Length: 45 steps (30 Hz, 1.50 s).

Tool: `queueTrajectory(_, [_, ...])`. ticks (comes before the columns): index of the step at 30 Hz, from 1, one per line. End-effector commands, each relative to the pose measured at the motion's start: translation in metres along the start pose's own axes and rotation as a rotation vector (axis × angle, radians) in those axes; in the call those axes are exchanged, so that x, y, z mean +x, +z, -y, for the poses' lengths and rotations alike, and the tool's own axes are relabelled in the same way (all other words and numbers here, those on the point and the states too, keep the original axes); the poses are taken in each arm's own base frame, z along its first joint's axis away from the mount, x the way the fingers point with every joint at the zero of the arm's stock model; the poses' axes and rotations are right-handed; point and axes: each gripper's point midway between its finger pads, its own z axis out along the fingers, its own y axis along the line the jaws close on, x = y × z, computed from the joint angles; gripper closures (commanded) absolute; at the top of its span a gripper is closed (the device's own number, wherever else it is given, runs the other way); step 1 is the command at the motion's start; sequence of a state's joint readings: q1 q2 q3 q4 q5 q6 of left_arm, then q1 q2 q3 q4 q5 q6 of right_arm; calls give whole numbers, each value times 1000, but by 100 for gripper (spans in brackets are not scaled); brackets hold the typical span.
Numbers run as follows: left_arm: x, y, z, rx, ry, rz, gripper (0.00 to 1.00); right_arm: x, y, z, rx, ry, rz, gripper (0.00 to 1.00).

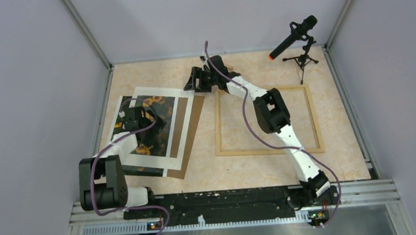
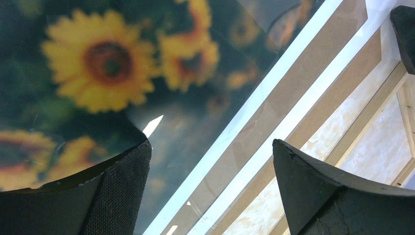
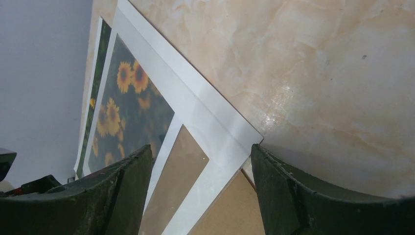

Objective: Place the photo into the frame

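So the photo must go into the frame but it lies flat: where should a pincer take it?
Probably its left edge, coming from the left: the photo lies flat, partly under the white mat, and seems to poke out there and along the front.

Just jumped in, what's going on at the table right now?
The frame lies empty on the right. The photo sits at left, stacked with a white mat and brown backing board. The left hand hovers open over the photo; the right hand, open, is at the mat's far corner. Nothing is gripped.
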<state>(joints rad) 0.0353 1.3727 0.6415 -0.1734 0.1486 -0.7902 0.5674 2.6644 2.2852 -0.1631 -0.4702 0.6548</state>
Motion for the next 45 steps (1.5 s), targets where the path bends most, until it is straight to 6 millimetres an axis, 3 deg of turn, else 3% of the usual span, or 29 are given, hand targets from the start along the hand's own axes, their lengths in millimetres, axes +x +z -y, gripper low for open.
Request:
queueTrajectory(1, [34, 9, -37, -118, -8, -121, 2, 40, 12, 2, -33, 68, -90, 27])
queueTrajectory(14, [39, 14, -38, -113, -13, -149, 2, 14, -24, -70, -303, 114, -28, 27])
queueTrajectory(18, [40, 14, -38, -111, -12, -153, 2, 11, -28, -82, -359, 143, -22, 27])
queueTrajectory(29, [39, 14, -37, -104, -8, -153, 2, 4, -51, -94, -437, 353, 63, 21])
queueTrajectory(35, [39, 13, -36, -101, -5, -150, 2, -5, -61, -89, -431, 461, 150, 8])
queueTrajectory(38, [39, 13, -36, -101, -4, -148, 2, -7, -60, -81, -404, 492, 167, 2])
queueTrajectory(45, [39, 14, -35, -97, -8, -153, 2, -5, -56, -79, -434, 594, 173, 1])
